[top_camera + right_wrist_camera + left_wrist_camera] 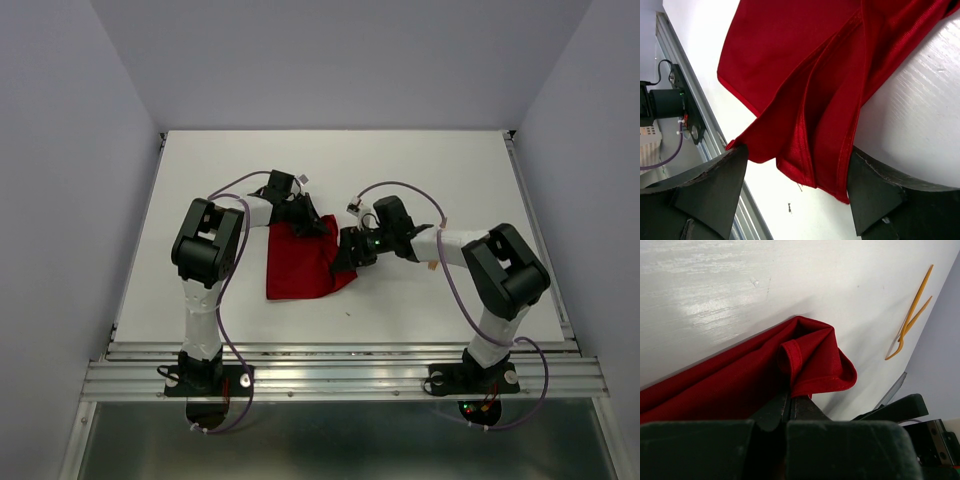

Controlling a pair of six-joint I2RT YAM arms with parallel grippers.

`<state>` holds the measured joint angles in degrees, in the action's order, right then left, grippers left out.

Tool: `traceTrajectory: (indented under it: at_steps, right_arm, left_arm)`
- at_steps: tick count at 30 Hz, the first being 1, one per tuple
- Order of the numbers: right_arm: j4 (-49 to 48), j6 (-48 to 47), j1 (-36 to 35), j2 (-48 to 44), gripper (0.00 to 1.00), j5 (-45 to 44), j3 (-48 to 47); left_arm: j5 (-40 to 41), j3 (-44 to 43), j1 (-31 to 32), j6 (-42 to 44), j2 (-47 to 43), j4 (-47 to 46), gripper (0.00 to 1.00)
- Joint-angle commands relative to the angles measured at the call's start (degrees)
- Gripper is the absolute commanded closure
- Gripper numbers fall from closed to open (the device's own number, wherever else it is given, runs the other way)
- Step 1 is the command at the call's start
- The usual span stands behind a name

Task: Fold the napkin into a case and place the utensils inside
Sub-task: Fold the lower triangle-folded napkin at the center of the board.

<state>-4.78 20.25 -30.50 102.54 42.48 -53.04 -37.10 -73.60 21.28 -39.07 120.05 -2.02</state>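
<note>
The red napkin (300,265) lay half-folded on the white surface (420,170). The left jaws were clenched on its rolled corner. The right jaws stood released, wide apart astride its hem. Two orange utensils (910,315) lay nearby.

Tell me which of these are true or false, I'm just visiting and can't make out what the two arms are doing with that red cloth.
1. The jaws of the left arm are shut on a fold of the napkin. True.
2. The jaws of the right arm are clamped tight on the cloth. False: they stand wide open, one on either side of the napkin's edge.
3. The orange utensils are tucked inside the napkin. False: they lie bare on the white table, apart from the cloth.
4. The napkin is plain red with no pattern. True.
</note>
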Motion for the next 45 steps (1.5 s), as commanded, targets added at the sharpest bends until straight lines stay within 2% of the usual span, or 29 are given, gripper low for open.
traceTrajectory:
  at_steps: [1,26,36,45]
  right_arm:
    - [-4.19,0.67,-0.79,-1.11,0.2,0.24,-1.98]
    - [2.4,-1.7,-8.35,-0.77,0.21,-4.77,-9.8]
    - [14.61,-4.25,-12.13,3.71,0.23,-13.91,-16.92]
    - [16.11,-4.87,-13.79,7.14,0.24,-14.97,-18.07]
  left_arm:
    - [-0.16,0.83,-0.18,0.49,-1.31,-0.79,1.0]
    - [0.45,1.27,-0.18,0.49,-2.54,-0.53,1.0]
    - [0.54,1.36,-0.18,0.4,-2.89,-0.44,1.0]
    - [1.42,1.45,-0.27,0.48,-4.38,0.35,1.0]
